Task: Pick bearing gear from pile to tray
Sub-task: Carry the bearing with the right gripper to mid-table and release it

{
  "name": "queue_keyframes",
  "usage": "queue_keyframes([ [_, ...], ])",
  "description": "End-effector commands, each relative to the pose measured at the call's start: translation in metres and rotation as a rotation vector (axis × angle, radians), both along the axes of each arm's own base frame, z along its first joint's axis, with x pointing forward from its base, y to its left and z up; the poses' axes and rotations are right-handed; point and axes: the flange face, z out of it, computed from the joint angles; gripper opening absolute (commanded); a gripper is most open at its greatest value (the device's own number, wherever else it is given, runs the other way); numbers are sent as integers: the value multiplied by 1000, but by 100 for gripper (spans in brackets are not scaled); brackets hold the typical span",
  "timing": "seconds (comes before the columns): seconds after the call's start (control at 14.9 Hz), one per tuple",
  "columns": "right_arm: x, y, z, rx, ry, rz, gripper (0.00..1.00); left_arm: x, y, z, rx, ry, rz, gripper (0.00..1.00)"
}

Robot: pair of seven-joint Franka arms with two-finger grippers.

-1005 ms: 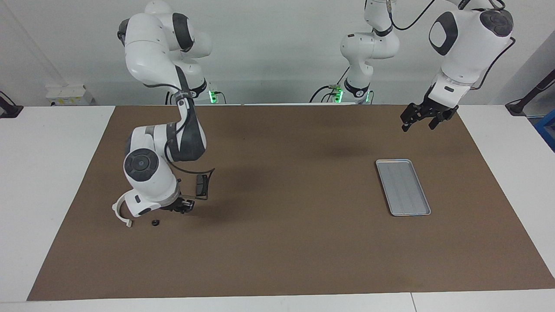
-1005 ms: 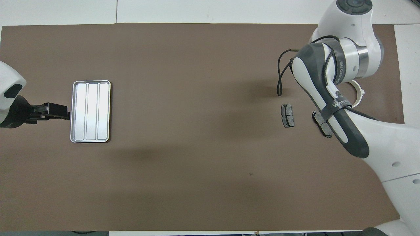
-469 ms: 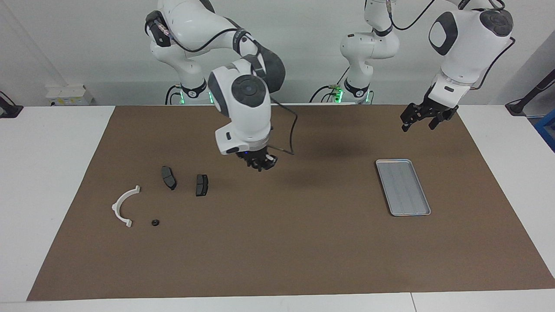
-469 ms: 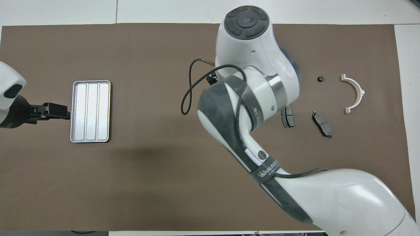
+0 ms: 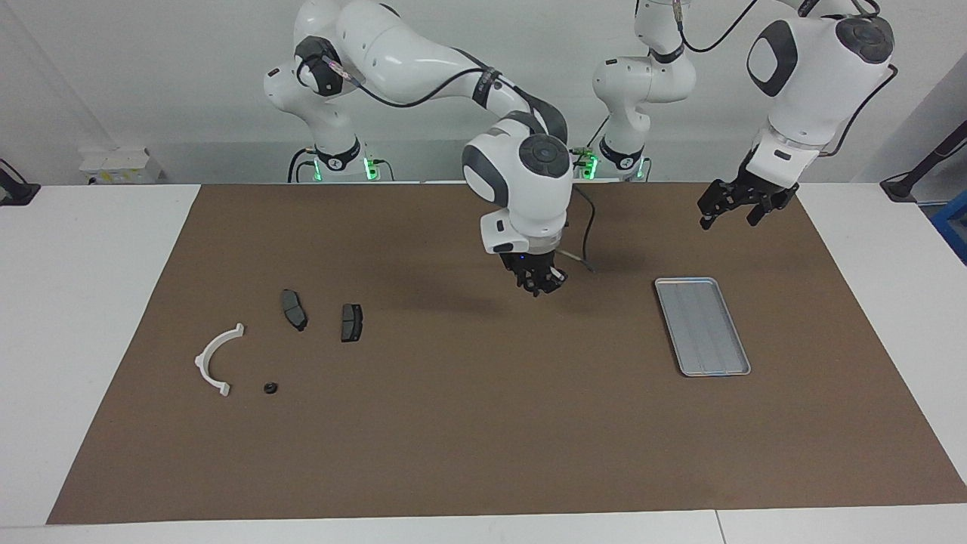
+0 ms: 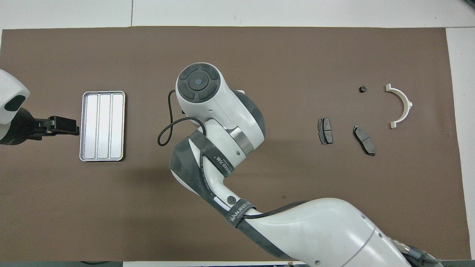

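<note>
Whereas a second ago it worked low at the pile (image 5: 283, 344), lower left of frame, the right gripper (image 5: 541, 285) now hangs mid-frame, halfway to the tray (image 5: 702, 326); fingers look closed, any load indiscernible. One black round piece (image 5: 270, 388) remains by the white bracket (image 5: 216, 360). Left gripper (image 5: 731, 209) waits above the mat, upper right.

a silver-grey tray (image 5: 702, 326) with lengthwise ribs lies on a brown mat (image 5: 483, 423) over the white table (image 5: 91, 302). two dark grey pads (image 5: 351, 323), a white curved bracket (image 5: 215, 359), one tiny black piece (image 5: 270, 388).
</note>
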Motion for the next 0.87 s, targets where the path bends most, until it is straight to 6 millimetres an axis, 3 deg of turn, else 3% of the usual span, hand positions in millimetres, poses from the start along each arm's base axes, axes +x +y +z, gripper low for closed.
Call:
queue_keyframes([
  [0.0,6,9,-40,16,-38,-28,0,-12,4,-3,-9,-24,4,100],
  [0.34,2,17,-98,-17,-48,-8,0,-13,4,-4,-9,-27,3,100],
  [0.54,2,16,-99,-29,-47,-4,0,-13,4,-5,-9,-31,3,100],
  [0.6,2,14,-99,-45,-34,-7,30,-14,4,-4,-10,-36,3,100],
  [0.67,2,8,-100,-82,-14,-9,99,-15,4,-6,-10,-31,3,100],
  [0.8,12,-4,-78,-104,-1,-23,100,-14,4,-6,-10,-34,3,100],
])
